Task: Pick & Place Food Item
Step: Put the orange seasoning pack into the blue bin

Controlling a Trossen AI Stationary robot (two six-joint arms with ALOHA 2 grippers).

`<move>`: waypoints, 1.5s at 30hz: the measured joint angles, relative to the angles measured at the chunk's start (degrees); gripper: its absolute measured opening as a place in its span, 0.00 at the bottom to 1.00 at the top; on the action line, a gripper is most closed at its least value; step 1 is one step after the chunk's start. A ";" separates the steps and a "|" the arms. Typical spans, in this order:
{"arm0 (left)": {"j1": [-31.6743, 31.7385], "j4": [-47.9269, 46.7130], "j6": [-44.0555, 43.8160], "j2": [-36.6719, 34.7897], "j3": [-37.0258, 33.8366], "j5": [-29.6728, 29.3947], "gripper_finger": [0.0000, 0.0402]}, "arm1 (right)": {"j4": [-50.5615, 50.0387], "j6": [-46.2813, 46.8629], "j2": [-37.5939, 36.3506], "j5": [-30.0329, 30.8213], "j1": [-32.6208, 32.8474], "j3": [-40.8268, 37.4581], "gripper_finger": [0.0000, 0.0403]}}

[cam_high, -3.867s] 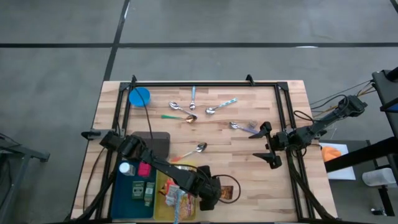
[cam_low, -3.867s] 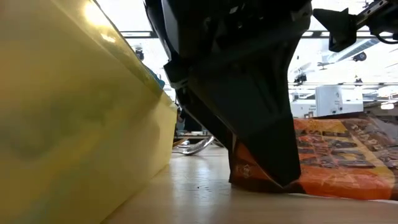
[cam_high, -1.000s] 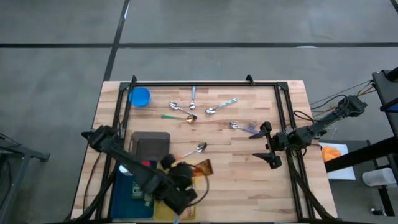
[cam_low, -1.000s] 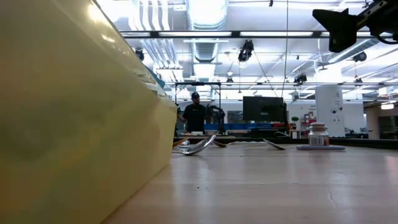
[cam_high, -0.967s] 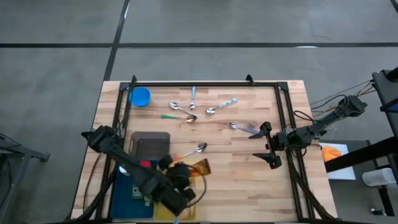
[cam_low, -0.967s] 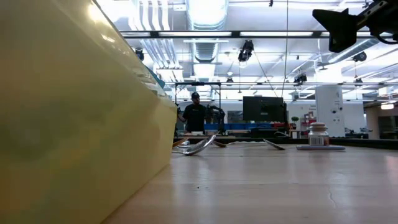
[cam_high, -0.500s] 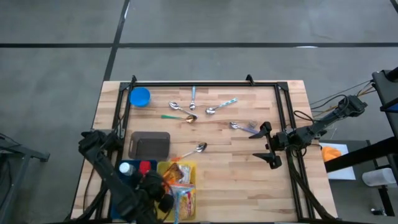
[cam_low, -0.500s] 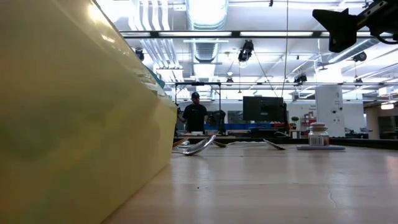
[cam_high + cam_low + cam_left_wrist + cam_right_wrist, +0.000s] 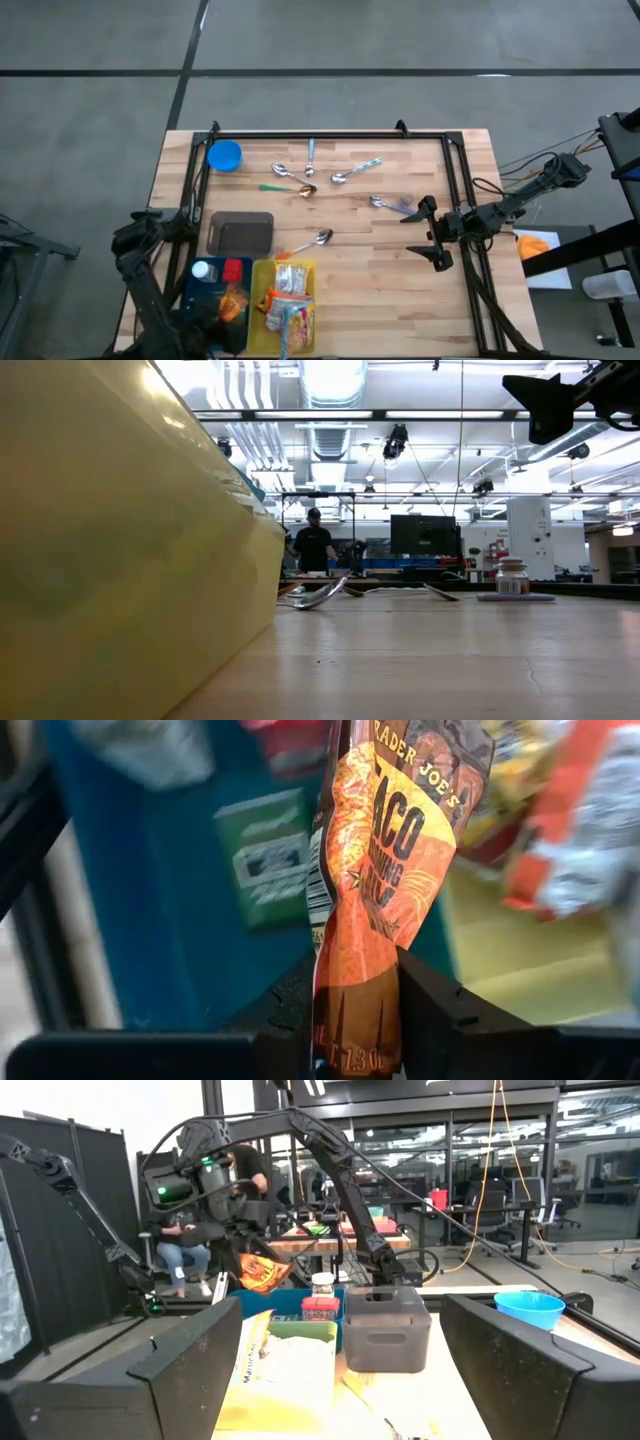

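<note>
Left gripper (image 9: 355, 1020) pinches an orange seasoning packet (image 9: 385, 870), apparently above the blue bin (image 9: 205, 300); right gripper (image 9: 432, 232) waits wide open.

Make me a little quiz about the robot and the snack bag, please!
1. True or false: the left gripper has its jaws shut on the orange taco seasoning packet.
2. Over which bin does the packet hang: A) blue bin B) yellow bin C) grey box?
3. Fill in: the right gripper waits with its jaws ____.

Key: 1 true; 2 A; 3 open.
</note>
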 joint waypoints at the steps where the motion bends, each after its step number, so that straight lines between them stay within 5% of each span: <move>1: -0.68 0.06 -1.67 0.00 0.00 1.17 0.25 | 0.00 0.00 0.00 0.01 0.00 0.00 0.84; 17: -3.58 0.54 -12.41 0.02 -6.19 12.50 0.25 | -0.01 0.00 -0.02 0.00 0.02 0.00 0.84; 33: -3.58 15.07 -12.65 0.04 -19.85 13.42 0.25 | -0.01 0.00 -0.03 0.00 -0.01 0.00 0.84; 45: -3.75 16.72 -12.67 0.09 -20.87 13.09 0.26 | 0.01 0.00 -0.02 0.00 0.02 0.00 0.84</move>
